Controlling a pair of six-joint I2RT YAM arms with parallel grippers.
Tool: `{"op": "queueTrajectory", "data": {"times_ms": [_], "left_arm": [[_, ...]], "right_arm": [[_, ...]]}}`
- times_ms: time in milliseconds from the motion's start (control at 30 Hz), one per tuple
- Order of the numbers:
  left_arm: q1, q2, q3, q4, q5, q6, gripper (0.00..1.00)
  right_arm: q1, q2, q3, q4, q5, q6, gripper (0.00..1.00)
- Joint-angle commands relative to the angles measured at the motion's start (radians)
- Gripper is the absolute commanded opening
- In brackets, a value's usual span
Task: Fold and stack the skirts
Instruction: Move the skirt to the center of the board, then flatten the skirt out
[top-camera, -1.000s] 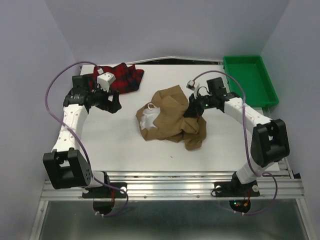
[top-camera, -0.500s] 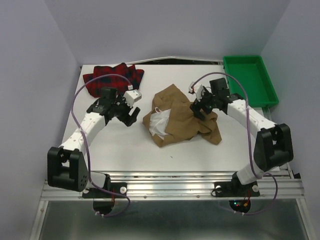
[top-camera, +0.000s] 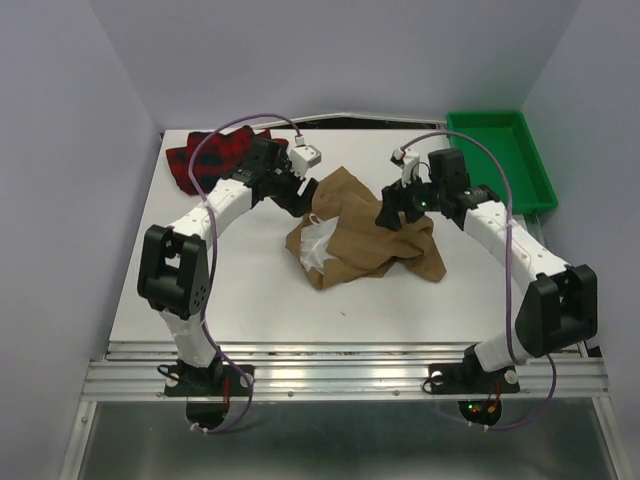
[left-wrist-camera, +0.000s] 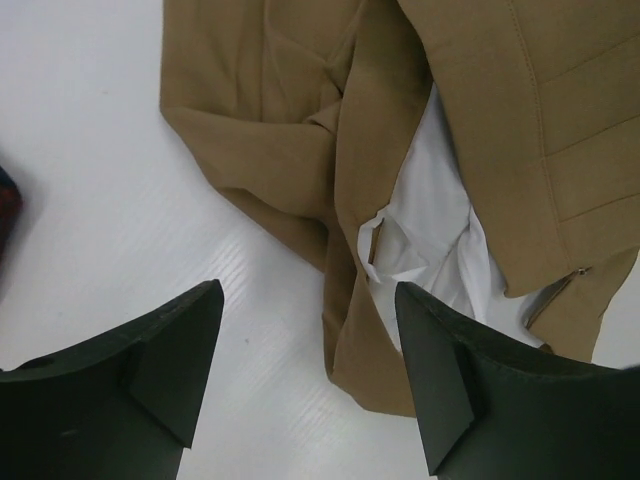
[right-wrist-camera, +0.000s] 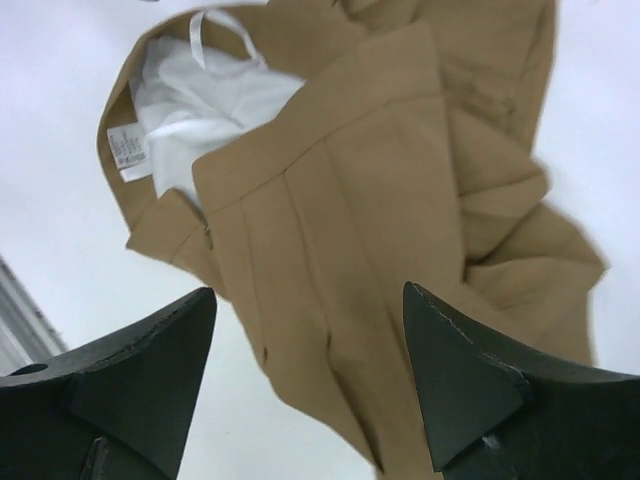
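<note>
**Both claws released above the crumpled tan skirt**

The white table (top-camera: 240, 290) fills the top view. Its far edge is partly covered by cloth and arms, and its near edge meets a metal rail.

The tan skirt (top-camera: 365, 240) lies bunched just right of the frame's centre. Its folds hide its outline, and both wrist views cut it off at their edges.

The green tray (top-camera: 500, 160) sits in the upper right corner of the table; neither wrist view shows it.

The red plaid skirt (top-camera: 200, 160) lies in a heap at the upper left. The left arm crosses it and hides its right part. In the left wrist view it is only a dark sliver at the left edge.

The left claw (left-wrist-camera: 308, 290) stands released, with bare table and the skirt's hem showing between its fingers and nothing held. From above it sits at the tan skirt's upper left edge; contact cannot be judged.

The right claw (right-wrist-camera: 309, 290) is also spread wide, with a pleated panel of the tan skirt showing between its fingers and no cloth gripped.

All three views show the white lining (right-wrist-camera: 200, 110) clearly, exposed at the open waist. The right wrist view alone shows a small white tag (right-wrist-camera: 127, 155); its print is too fine to read.
</note>
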Motion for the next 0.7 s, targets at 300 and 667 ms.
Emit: {"op": "queueTrajectory", "data": {"times_ms": [300,667], "left_arm": [[-0.014,0.179,0.094,-0.11,0.08,-0.051,0.56],[-0.008,-0.126,-0.219,0.034,0.09,-0.189,0.0]], "right_arm": [[0.028,0.15,-0.123,0.122,-0.033,0.228,0.7],[-0.003,0.377,0.14,0.145,0.145,0.088,0.67]]}}
